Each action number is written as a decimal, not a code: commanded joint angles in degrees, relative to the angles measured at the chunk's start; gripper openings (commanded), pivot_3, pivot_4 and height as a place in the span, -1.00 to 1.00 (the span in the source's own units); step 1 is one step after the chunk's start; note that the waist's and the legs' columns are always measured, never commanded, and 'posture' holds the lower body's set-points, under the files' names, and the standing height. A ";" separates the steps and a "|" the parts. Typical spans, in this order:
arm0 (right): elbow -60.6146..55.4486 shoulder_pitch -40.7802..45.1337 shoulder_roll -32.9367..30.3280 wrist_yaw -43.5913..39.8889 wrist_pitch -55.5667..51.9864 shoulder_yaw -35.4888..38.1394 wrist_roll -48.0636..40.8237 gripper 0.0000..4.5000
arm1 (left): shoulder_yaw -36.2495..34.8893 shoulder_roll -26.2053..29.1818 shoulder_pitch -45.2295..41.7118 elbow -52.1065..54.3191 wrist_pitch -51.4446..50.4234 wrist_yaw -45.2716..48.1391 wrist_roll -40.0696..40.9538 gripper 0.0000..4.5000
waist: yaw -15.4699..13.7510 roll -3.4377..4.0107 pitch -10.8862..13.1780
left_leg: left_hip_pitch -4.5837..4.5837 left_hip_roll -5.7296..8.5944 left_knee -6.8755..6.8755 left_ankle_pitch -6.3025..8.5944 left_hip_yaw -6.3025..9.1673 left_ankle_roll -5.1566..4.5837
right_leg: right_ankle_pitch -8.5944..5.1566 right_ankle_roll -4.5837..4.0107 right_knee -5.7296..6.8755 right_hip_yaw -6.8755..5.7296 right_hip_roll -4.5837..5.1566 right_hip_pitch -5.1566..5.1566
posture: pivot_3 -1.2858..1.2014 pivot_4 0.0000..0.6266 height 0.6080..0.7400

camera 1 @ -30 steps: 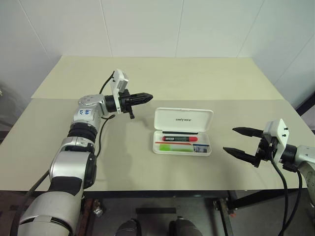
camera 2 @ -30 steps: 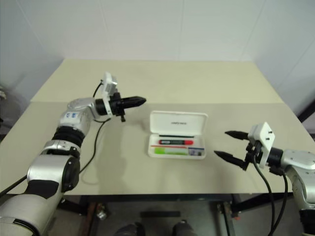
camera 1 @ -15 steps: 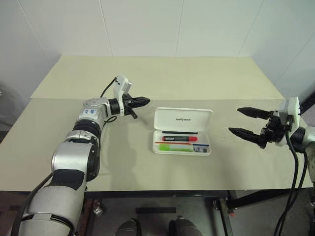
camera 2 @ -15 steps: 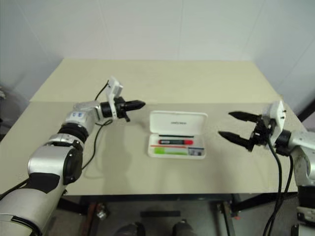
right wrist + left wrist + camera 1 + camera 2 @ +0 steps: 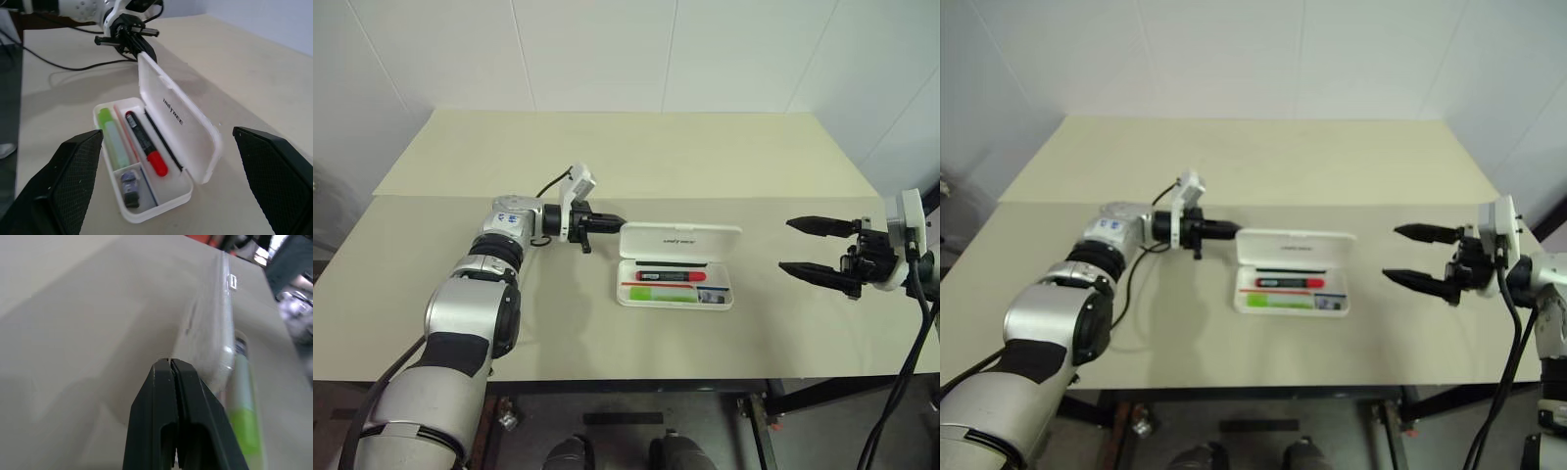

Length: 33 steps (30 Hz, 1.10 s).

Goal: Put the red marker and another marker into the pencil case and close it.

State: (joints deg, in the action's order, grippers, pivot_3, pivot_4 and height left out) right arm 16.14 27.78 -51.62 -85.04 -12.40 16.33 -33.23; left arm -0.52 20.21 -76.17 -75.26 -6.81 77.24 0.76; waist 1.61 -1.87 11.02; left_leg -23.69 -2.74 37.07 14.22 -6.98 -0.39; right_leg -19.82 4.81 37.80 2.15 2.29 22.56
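Table (image 5: pixel 460 284) holds one pencil case (image 5: pixel 677 241) — two markers inside.

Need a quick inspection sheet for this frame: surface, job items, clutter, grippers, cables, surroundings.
Surface: beige table, a seam running across it.
Pencil case: lid partly raised, tray open.
Red marker: lying in the tray.
Green marker: lying in the tray, beside the red one.
Clutter: thin red stick and a small dark item also in the tray; nothing loose seen on the table.
Left gripper: shut, tips at the lid's left end, behind it.
Right gripper: open, holding nothing, well right of the case.
Cables: black cable looping at the left wrist; another hanging from the right arm.
Surroundings: white panelled walls.
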 commanded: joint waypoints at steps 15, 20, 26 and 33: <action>5.39 2.99 -1.51 -6.00 6.89 -3.82 3.26 1.00 | 10.33 -2.73 -2.35 2.37 4.92 11.52 -8.63 -0.99 | 0.03 0.00 0.00 | 0.01 0.00 0.02 0.01 0.04 -0.01 | 0.00 -0.01 0.01 0.02 0.06 0.00 | 0.03 -0.52 1.00; 6.85 5.45 -0.94 -6.34 7.86 -5.40 3.63 1.00 | 13.26 -4.10 -1.19 4.05 10.01 13.02 -10.22 -0.99 | 0.03 0.00 0.00 | 0.01 0.00 0.03 0.02 0.04 -0.02 | 0.00 -0.01 0.02 0.03 0.08 0.00 | 0.03 -0.52 1.00; 7.13 7.19 -0.41 -5.52 8.74 -6.64 3.86 1.00 | 17.03 -5.19 0.19 4.98 15.66 10.71 -13.24 -0.99 | 0.03 0.01 0.00 | 0.01 -0.01 0.02 0.01 0.04 -0.02 | 0.00 -0.01 0.02 0.08 0.08 0.00 | 0.03 -0.52 1.00; 6.41 7.69 0.07 -5.29 8.02 -6.30 3.21 1.00 | 20.42 -5.15 0.85 4.81 19.99 8.47 -16.33 -0.99 | 0.03 0.01 -0.01 | 0.06 0.00 0.05 0.03 0.07 -0.03 | -0.01 -0.02 0.04 0.17 0.11 -0.07 | 0.03 -0.52 1.00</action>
State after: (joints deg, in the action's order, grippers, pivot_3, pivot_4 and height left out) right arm 23.27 34.69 -51.42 -87.60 -4.39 9.03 -28.88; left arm 17.42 15.01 -76.12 -70.24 11.92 85.84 -12.57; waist 1.64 -1.85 11.01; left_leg -23.61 -2.75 37.12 14.25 -6.91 -0.42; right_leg -19.83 4.79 37.84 2.37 2.39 22.48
